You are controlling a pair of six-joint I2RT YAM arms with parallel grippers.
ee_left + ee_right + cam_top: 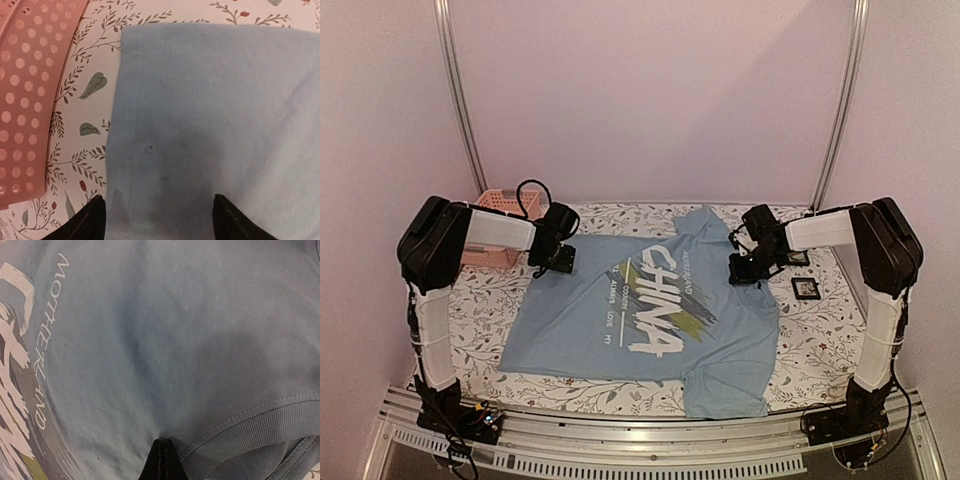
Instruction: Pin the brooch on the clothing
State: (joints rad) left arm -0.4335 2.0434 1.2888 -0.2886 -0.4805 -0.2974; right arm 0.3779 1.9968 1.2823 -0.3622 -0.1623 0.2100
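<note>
Shirt [570, 335]: the large white print [655, 305] on the chest reads "CHINA". In the top view the letters lie sideways, running from 12 toward 6 o'clock.

A thin white line of capitals [688, 272] at 3 o'clock of that print is too small to read from above. The right wrist view shows it at the 9 o'clock side [47, 340], reading "MOTHERLAND".

Small white lines [612, 300] at 9 o'clock of "CHINA" are too small to read with certainty.
</note>
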